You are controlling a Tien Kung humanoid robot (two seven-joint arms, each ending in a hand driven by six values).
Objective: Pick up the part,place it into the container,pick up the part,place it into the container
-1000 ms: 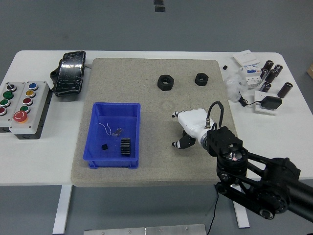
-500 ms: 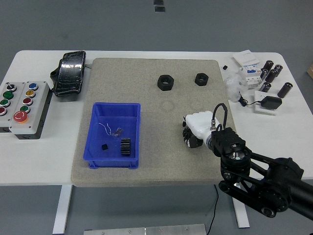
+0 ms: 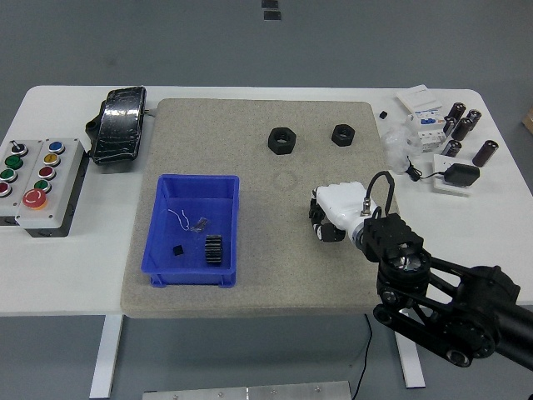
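Observation:
Two black hex nuts lie on the grey mat, a larger one (image 3: 282,140) and a smaller one (image 3: 341,134) to its right. The blue container (image 3: 165,218) sits at the mat's left and holds a black gear (image 3: 214,250), a tiny black block (image 3: 176,249) and a bit of wire. My right hand (image 3: 322,222), white on a black arm, hovers over the mat right of the container and well below the nuts. Its fingers are curled in with nothing visible in them. The left arm does not show.
A button box (image 3: 42,179) and a black wrapped device (image 3: 121,123) sit at the table's left. Capacitors (image 3: 460,125), a breaker, a charger (image 3: 460,176) and a cable crowd the far right. The mat (image 3: 250,283) is bare between container and hand.
My right hand's fingers, spread a second ago, have curled shut. The hand has drifted slightly right and up over the mat. Nuts and container stayed put.

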